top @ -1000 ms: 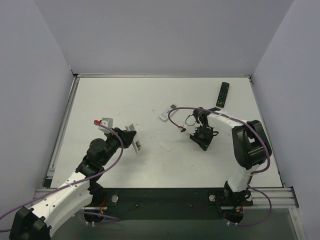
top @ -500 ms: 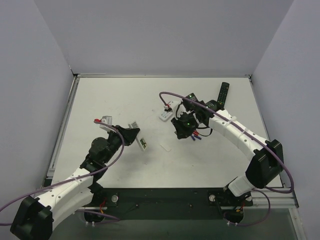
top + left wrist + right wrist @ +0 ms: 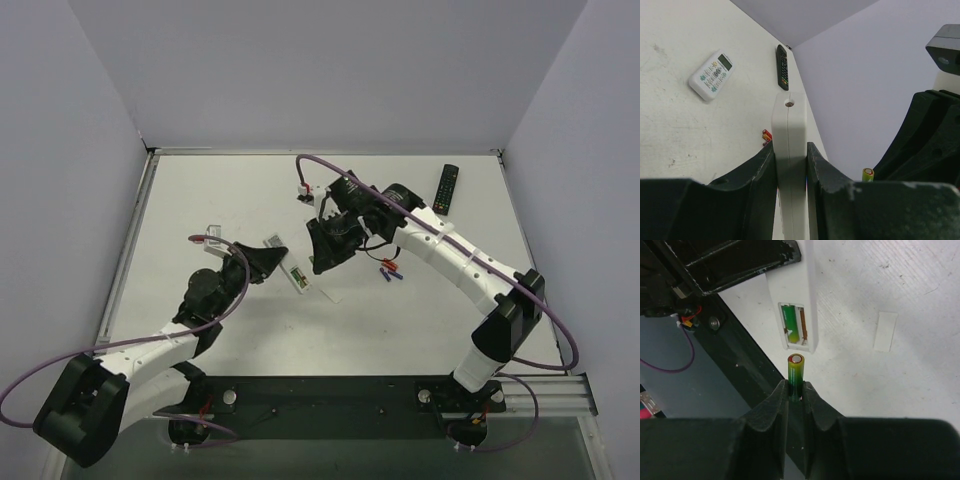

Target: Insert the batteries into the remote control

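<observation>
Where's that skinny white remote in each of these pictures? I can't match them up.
Top external: the remote is left of centre, angled toward lower right.
Left wrist: the remote stands bottom centre, edge-on, clamped from both sides.
Right wrist: the remote is top centre, battery bay open, just beyond the held green battery.
Shared landmark: the left gripper clamping it, seen in all three.

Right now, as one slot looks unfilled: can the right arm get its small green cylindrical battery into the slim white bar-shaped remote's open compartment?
Probably yes. The right claw holds the green battery just short of the white remote's open compartment; one slot is bare, and nothing lies between.
</observation>
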